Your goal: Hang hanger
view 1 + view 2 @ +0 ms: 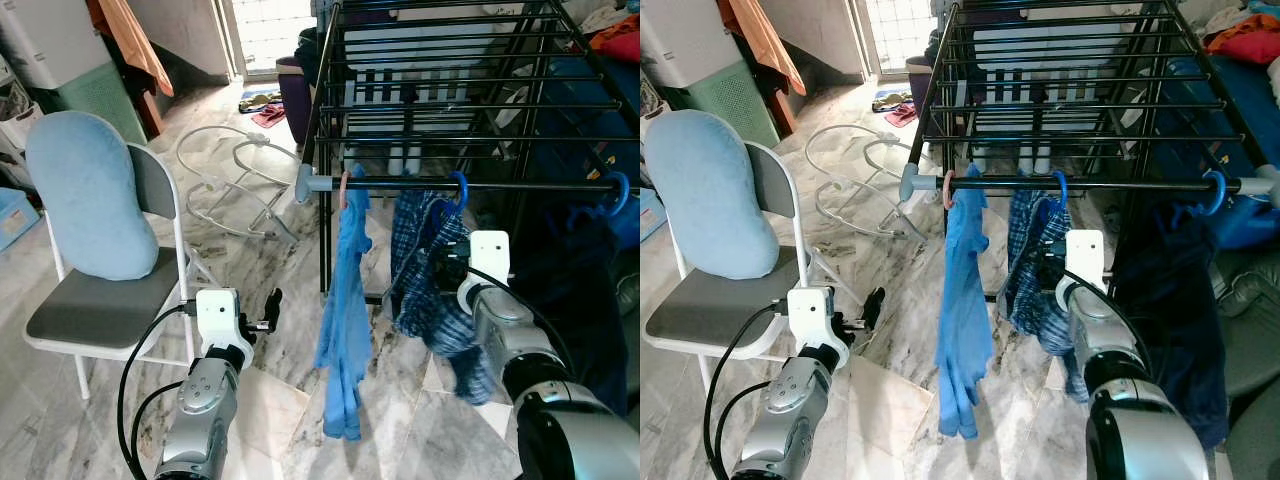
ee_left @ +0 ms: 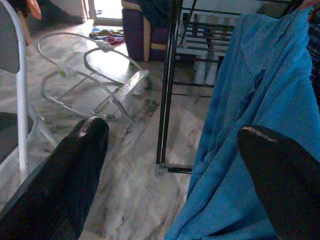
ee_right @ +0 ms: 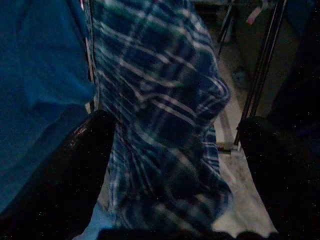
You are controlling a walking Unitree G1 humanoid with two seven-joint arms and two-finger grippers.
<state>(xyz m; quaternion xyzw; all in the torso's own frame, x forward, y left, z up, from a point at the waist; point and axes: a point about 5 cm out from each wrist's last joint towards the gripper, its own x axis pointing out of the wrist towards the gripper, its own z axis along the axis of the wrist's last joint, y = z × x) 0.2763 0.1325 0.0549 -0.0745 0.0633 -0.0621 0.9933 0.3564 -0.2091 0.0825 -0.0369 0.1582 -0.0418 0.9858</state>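
Left eye view: the blue hanger [image 1: 457, 190] hooks over the rack's rail [image 1: 520, 185], carrying a plaid shirt [image 1: 432, 290], just above the right tool [image 1: 440, 262]. Right wrist view: fingers [image 3: 75, 170] spread wide, plaid between. Left wrist view: left tool [image 2: 172, 165] wide, empty.

Open left tool [image 2: 172, 175] faces blue garment [image 2: 255, 135], black rack leg [image 2: 167, 85], marble floor [image 2: 135, 185].

No readable text, label, brand, number or sign on anything here.
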